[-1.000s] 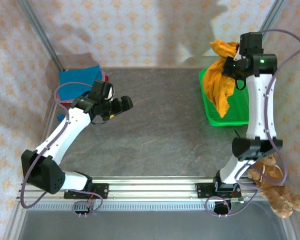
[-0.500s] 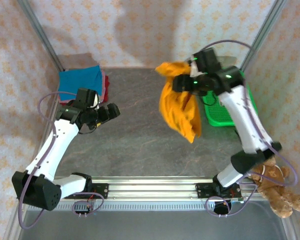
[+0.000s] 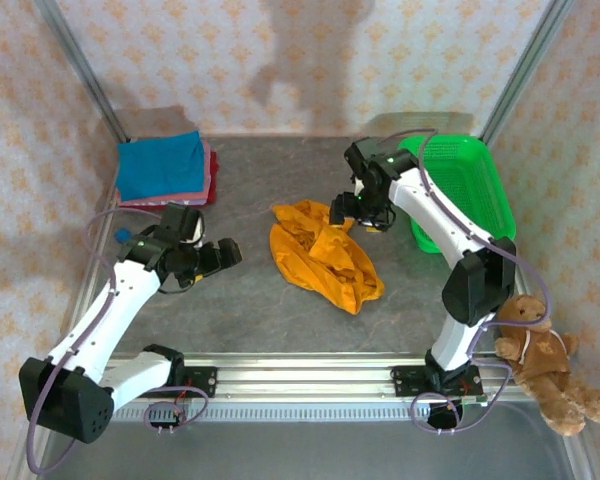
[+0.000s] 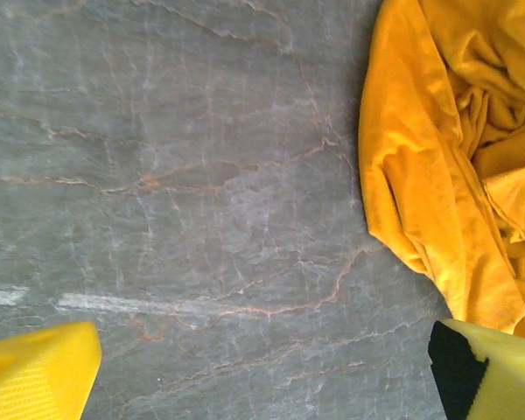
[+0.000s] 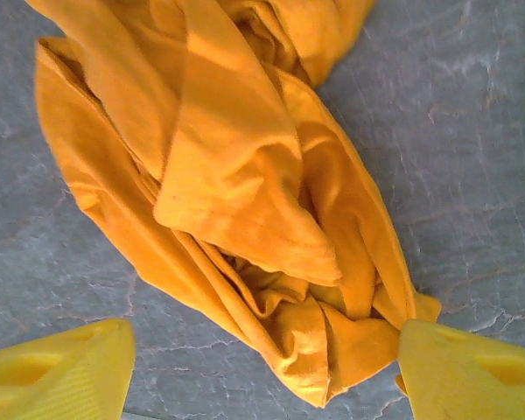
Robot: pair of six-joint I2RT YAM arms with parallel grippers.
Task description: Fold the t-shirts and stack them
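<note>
Orange soft-cloth t-shirt (image 3: 322,255), crumpled, lying mid-table on grey stone-patterned tabletop (image 3: 270,180); right gripper (image 3: 342,208) spread wide over its far edge, holding nothing; left gripper (image 3: 227,254) likewise wide, empty, near its left side.

The bright orange t-shirt (image 5: 236,192) lies crumpled in thick folds on the grey veined table (image 5: 472,131). The right gripper (image 5: 262,372) holds its yellow jaws wide apart, and the shirt's bunched lower end sits well below them, touching neither.
</note>
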